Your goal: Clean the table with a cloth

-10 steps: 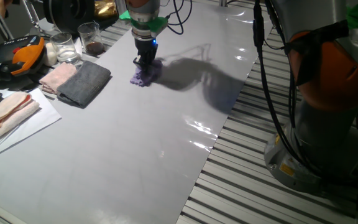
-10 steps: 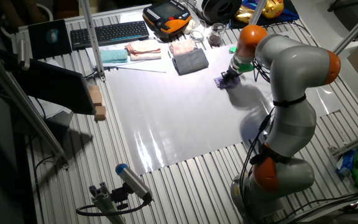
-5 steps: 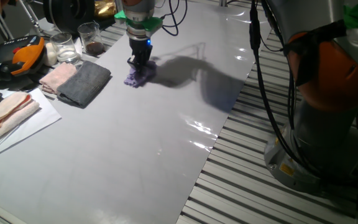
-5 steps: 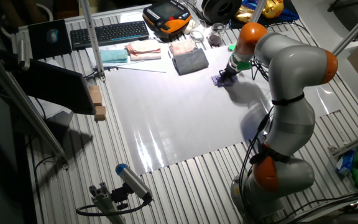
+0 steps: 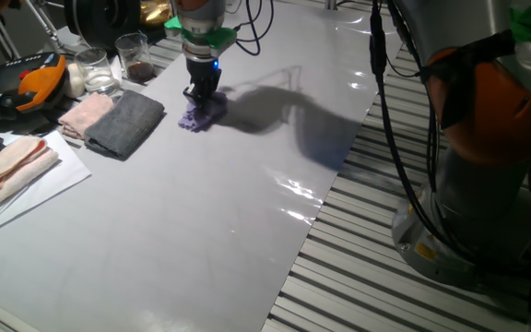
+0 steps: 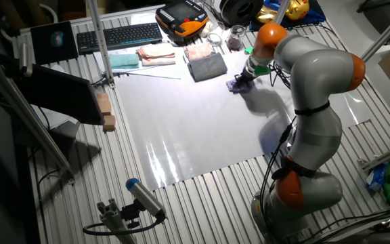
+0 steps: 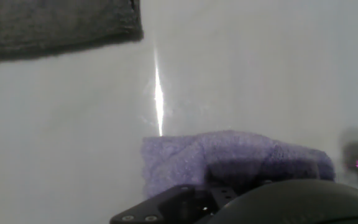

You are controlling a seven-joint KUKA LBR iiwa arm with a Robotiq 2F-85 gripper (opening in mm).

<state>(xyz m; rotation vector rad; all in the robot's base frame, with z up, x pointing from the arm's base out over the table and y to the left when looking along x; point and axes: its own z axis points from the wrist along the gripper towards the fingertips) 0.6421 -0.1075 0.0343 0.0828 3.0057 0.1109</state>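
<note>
The lavender cloth (image 5: 195,115) lies bunched on the glossy pale table (image 5: 201,212) near its far edge. It also shows in the other fixed view (image 6: 235,85) and fills the lower middle of the hand view (image 7: 229,158). My gripper (image 5: 201,98) points straight down and is shut on the cloth, pressing it onto the table (image 6: 181,122). In the other fixed view the gripper (image 6: 242,79) sits just right of the dark grey cloth. The fingertips are hidden in the cloth's pile.
A dark grey folded cloth (image 5: 125,122) lies just left of the lavender cloth, with a pale pink cloth (image 5: 86,113) beside it; its edge shows in the hand view (image 7: 55,28). Glass jars (image 5: 135,57) stand behind. More pink cloths (image 5: 7,166) lie on paper at left.
My gripper has slid the lavender cloth leftward across the table, closer to the dark grey folded cloth.
</note>
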